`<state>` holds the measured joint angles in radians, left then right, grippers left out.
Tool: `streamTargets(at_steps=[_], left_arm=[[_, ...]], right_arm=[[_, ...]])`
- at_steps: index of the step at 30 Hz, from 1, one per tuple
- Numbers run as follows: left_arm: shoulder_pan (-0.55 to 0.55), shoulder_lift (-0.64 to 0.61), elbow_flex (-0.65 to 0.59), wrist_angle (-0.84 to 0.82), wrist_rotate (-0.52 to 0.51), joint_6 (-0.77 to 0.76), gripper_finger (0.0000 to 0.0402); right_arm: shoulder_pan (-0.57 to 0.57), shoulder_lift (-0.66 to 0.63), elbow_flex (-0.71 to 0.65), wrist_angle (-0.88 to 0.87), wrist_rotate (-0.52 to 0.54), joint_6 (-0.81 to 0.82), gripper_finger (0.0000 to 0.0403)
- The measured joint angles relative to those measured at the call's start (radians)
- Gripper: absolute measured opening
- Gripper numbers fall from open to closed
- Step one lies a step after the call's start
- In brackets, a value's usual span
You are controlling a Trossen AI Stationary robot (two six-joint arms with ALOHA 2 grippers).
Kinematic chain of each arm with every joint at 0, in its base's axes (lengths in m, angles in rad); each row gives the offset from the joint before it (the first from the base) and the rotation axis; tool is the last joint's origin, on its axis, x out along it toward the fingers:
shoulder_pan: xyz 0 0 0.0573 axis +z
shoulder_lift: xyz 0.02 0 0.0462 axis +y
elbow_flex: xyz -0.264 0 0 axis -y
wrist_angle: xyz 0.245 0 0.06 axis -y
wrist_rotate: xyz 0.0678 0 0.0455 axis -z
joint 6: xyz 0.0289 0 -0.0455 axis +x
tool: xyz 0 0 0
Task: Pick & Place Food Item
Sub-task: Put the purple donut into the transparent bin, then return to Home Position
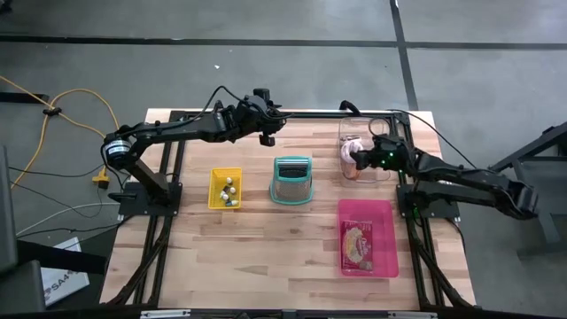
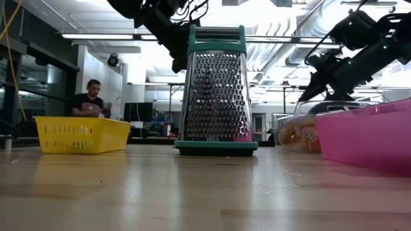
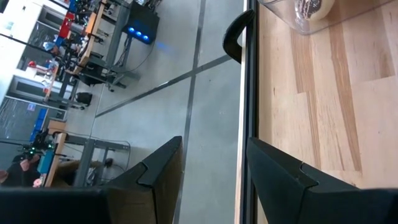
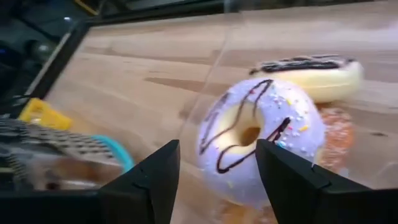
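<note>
A clear plastic container [image 1: 353, 133] at the table's far right holds a lilac-iced doughnut with chocolate lines [image 4: 261, 137], a chocolate-topped éclair [image 4: 311, 74] and a sugared doughnut [image 4: 339, 140]. The lilac doughnut leans on the others. My right gripper [image 4: 217, 149] is open over the container, slanting down, with the lilac doughnut just beyond its fingertips. My left gripper [image 3: 211, 146] hangs open above the table's far edge [image 1: 265, 135], with nothing between its fingers.
A pink tray [image 1: 386, 213] at the near right holds a packaged food item [image 1: 358, 245]. A teal-framed grater [image 1: 291, 180] stands mid-table, and a yellow basket [image 1: 225, 188] with small things in it sits to its left. A person [image 2: 90, 99] sits in the room behind.
</note>
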<state>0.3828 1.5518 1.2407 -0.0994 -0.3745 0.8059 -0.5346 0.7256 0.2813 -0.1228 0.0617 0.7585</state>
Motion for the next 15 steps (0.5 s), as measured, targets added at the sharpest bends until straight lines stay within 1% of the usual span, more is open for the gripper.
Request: streamTargets(at_steps=[4,9,11,15], left_arm=[[0.0,0.0,0.0,0.001,0.0,0.003,0.0173],[0.0,0.0,0.0,0.003,0.0,0.005,0.0173],[0.0,0.0,0.0,0.003,0.0,0.005,0.0173],[0.0,0.0,0.0,0.009,0.0,0.005,0.0173]], right_arm=[[-0.01,-0.017,0.009,-0.052,0.068,-0.04,0.0189],[-0.035,-0.048,0.087,-0.197,0.155,-0.111,0.0171],[-0.038,-0.051,0.118,-0.256,0.174,-0.13,0.0164],[-0.037,-0.051,0.162,-0.263,0.173,-0.159,0.0155]])
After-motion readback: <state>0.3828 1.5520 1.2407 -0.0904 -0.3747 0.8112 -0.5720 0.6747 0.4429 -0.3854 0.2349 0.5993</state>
